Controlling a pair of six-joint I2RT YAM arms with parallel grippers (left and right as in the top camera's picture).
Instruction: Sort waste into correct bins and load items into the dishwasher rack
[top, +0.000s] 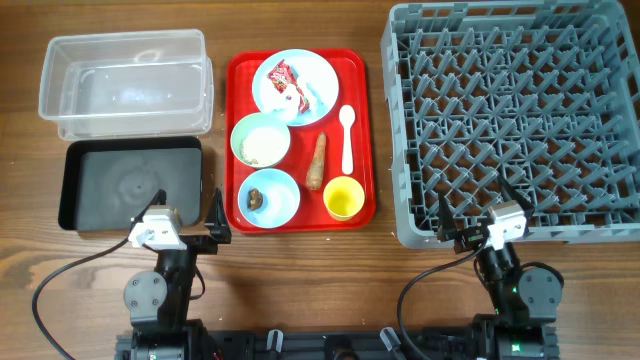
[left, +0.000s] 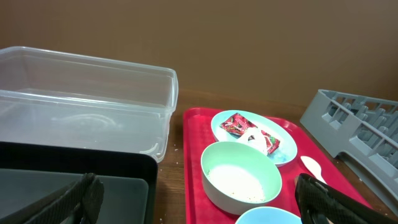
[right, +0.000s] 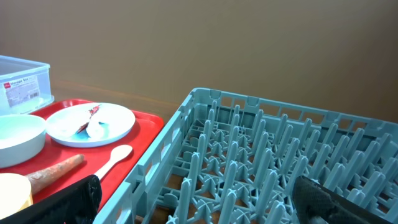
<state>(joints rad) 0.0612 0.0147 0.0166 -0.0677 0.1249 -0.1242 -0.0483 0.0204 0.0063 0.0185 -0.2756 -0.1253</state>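
Note:
On the red tray (top: 362, 120) lie a pale blue plate (top: 318, 72) with the red-and-white wrapper (top: 283, 82) and tissue (top: 312, 97), a mint bowl (top: 261, 139) of rice grains, a blue bowl (top: 280, 200) with a brown lump (top: 257, 197), a carrot (top: 318, 162), a white spoon (top: 347, 135) and a yellow cup (top: 343, 197). The clear tub (top: 125, 80) and black bin (top: 130, 185) stand on the left, the grey rack (top: 515, 120) on the right. My left gripper (top: 190, 205) is open and empty by the black bin's near right corner. My right gripper (top: 475, 205) is open and empty at the rack's near edge.
The left wrist view shows the mint bowl (left: 241, 177), plate (left: 252, 134), clear tub (left: 87, 93) and black bin (left: 74, 180). The right wrist view shows rack pegs (right: 261, 155), the spoon (right: 112, 158) and the carrot (right: 56, 171). Bare wooden table lies along the near edge.

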